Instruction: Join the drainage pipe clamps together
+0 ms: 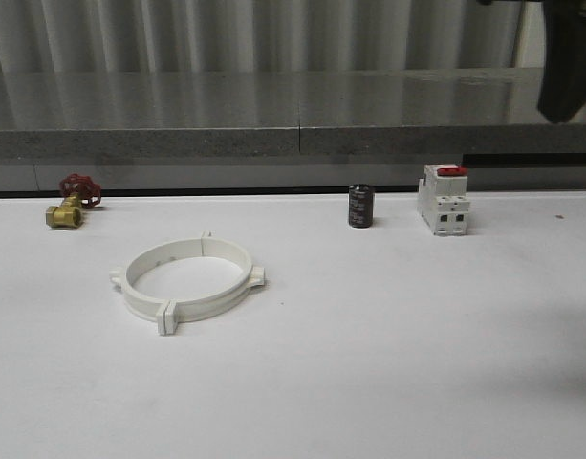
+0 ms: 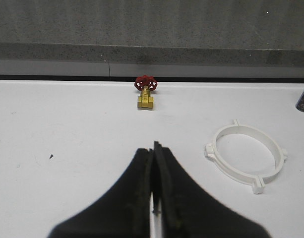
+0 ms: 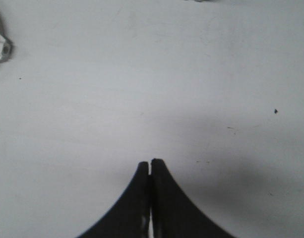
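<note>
drainage pipe clamps lie as one closed ring on the white table, left of centre, tabs meeting | joining looks done, nothing obvious left | my left gripper pinched closed and empty, ring well off to one side | my right gripper closed, empty, ring edge far off
</note>
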Robot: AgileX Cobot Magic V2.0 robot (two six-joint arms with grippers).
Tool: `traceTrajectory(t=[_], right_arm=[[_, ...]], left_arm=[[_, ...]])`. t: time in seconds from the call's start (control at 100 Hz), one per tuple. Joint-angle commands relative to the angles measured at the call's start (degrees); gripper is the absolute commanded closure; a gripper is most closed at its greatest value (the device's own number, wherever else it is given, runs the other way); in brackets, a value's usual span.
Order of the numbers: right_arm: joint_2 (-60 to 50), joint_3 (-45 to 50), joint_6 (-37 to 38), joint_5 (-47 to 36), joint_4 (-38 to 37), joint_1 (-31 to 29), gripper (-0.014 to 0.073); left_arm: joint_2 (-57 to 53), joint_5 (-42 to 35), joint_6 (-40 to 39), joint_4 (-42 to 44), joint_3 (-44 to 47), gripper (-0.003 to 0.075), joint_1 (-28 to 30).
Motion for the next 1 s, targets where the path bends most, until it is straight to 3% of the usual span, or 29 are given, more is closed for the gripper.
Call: traceTrajectory(t=[0.0, 0.46, 0.62, 0.99], right_arm=[[-5.31, 1.39, 0.35, -2.97, -0.81, -2.08, 0.0659], [-24.4, 17.06, 2.04, -9.09, -1.95, -14.84, 0.0659], [-31.19, 22.75, 2.04, -11.99, -4.25, -15.54, 0.0659], [-47.12, 38.04, 2.04, -31.59, -6.24, -15.54, 0.0659]], left_arm=[[0.45, -4.01, -0.62, 0.09, -1.52, 0.0741, 0.09], [0.45, -4.01, -0.62, 0.09, -1.52, 0.0741, 0.09], [0.45, -4.01, -0.62, 0.09, -1.52, 0.0741, 0.09], [0.45, -4.01, -0.62, 0.09, -1.52, 0.0741, 0.09]])
